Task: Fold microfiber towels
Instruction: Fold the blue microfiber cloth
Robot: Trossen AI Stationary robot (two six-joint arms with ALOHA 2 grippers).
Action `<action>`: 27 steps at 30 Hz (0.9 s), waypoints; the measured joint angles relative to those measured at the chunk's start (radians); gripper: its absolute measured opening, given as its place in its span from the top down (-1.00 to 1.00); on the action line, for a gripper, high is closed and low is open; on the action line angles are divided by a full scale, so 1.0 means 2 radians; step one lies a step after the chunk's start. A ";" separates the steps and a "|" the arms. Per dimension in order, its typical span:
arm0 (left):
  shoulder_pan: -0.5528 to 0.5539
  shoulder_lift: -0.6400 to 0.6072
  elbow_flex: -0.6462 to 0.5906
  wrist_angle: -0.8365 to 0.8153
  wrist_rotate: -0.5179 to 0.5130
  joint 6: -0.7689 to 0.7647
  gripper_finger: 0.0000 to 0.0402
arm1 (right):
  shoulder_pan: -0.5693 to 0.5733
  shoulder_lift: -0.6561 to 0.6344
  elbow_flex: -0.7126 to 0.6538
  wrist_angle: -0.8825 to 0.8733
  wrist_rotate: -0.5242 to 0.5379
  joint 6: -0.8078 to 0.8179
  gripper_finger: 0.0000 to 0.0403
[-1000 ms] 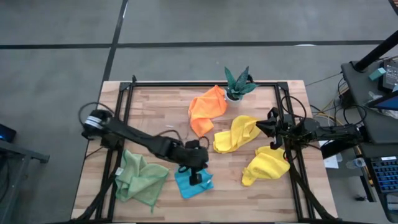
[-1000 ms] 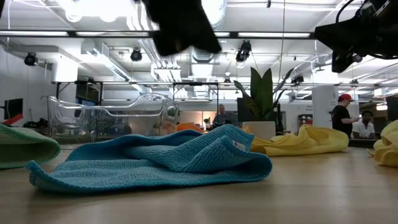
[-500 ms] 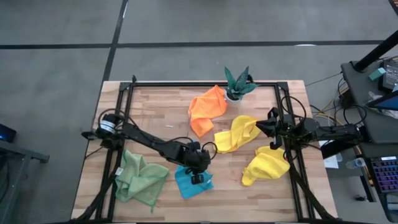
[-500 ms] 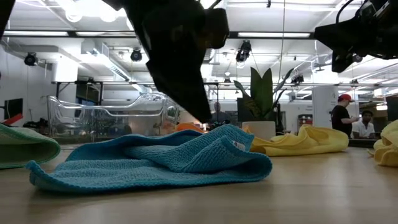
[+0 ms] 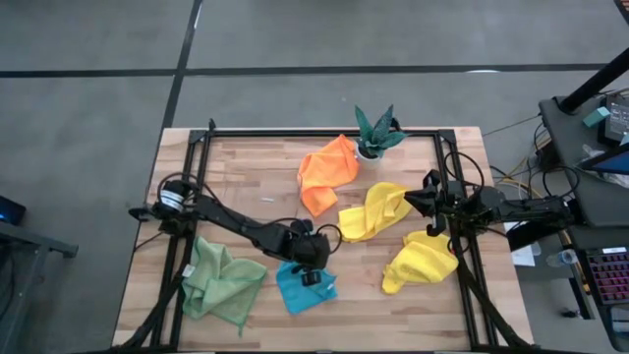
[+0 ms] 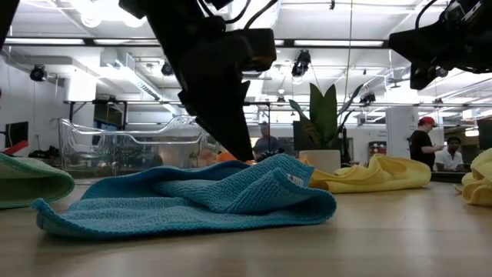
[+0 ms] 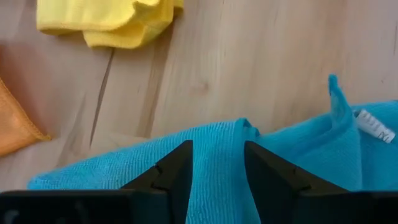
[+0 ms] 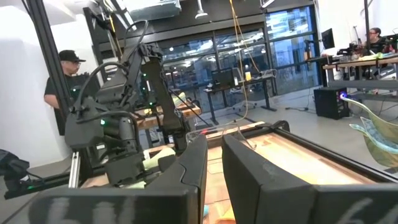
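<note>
Overhead view straight down, low view level across table (image 5: 246, 177), both sharing blue towel (image 6: 207, 200).

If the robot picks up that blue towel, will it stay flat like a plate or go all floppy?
Probably floppy. The bright blue microfiber towel already lies in soft rumpled folds on the wooden table, so it would likely droop from wherever it is pinched. It looks thin and light, so a push would probably bunch it up. The left gripper has a raised fold between its open fingers.

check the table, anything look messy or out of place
All five towels lie crumpled, none folded: orange, two yellow, green, and the blue one rumpled beneath the left tool. Nothing looks spilled or damaged.
</note>
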 joint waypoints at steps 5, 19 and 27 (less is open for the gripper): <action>0.000 0.007 0.000 0.008 0.000 -0.004 0.35 | 0.000 0.000 0.000 0.000 0.000 0.000 0.79; 0.000 0.015 0.000 -0.002 0.000 -0.014 0.94 | 0.000 0.001 0.000 0.000 0.000 0.000 0.79; 0.000 -0.016 0.014 -0.003 0.001 -0.013 0.99 | 0.000 0.001 0.000 -0.003 0.000 0.001 0.79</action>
